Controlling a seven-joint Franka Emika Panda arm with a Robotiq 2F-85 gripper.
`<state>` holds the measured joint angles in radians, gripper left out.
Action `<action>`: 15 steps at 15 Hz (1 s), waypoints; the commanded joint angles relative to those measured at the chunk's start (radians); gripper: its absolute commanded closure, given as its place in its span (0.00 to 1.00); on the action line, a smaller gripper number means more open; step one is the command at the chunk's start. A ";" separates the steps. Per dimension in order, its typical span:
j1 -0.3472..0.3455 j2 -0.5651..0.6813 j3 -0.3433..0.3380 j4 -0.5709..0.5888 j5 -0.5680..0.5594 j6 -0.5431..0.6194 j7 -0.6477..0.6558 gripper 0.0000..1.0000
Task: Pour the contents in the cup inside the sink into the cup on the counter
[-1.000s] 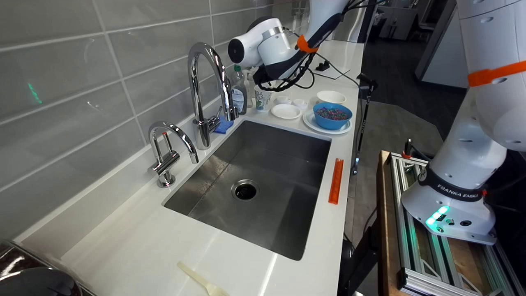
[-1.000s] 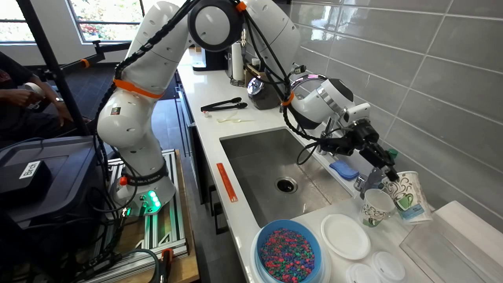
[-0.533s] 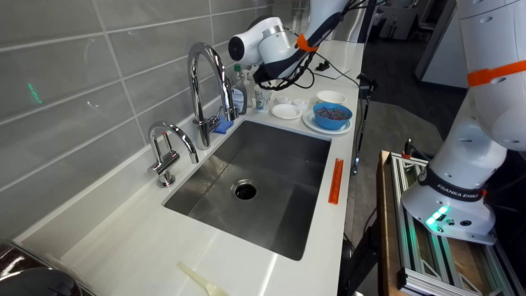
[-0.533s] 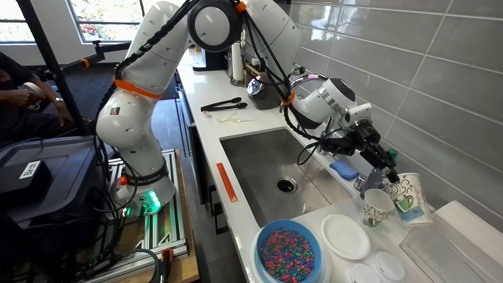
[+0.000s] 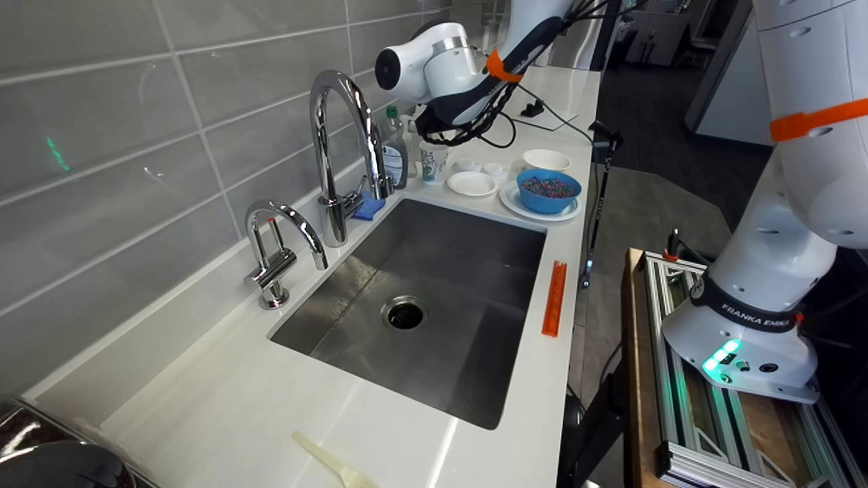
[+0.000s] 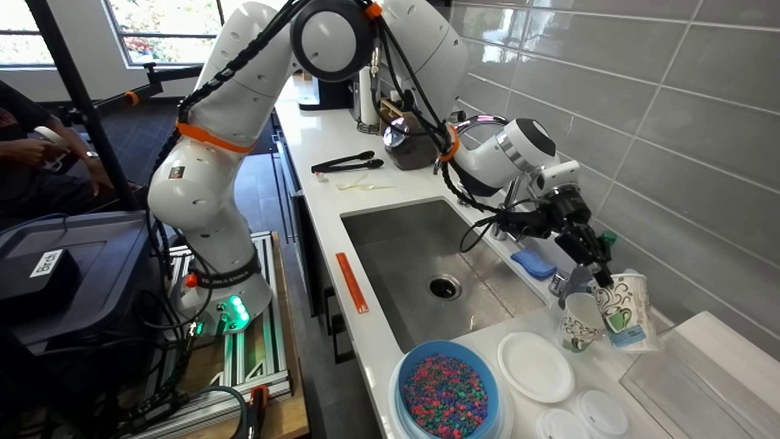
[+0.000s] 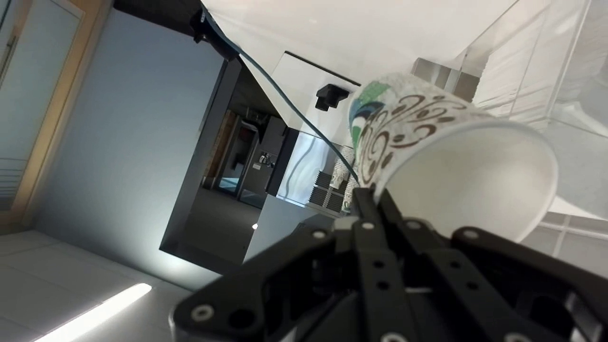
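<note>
White and smooth, the long counter [image 5: 224,407] frames the rectangular steel sink [image 5: 454,366]. Past the sink's end, over the counter, the black two-fingered gripper [image 7: 376,195] pinches the rim of a swirl-printed white paper cup [image 6: 625,312], which appears tilted toward a smaller-looking paper cup [image 6: 581,323] just beside it. Likely light and thin-walled, the held cup should dent easily; its rolled rim is probably the stiffest place to hold.

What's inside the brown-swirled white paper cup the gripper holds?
Wrist view: the cup shows plain white inner wall, no visible contents. Black fingers cover part; the bottom can't be made out.
</note>
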<state>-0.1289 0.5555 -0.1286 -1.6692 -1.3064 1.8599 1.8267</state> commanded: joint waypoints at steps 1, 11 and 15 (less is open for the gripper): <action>-0.026 -0.001 0.013 0.025 0.072 0.037 -0.020 0.99; -0.083 -0.109 -0.007 -0.040 0.267 0.201 -0.070 0.99; -0.120 -0.193 -0.027 -0.144 0.380 0.351 -0.096 0.99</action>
<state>-0.2243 0.4543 -0.1442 -1.6944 -1.0052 2.0967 1.7481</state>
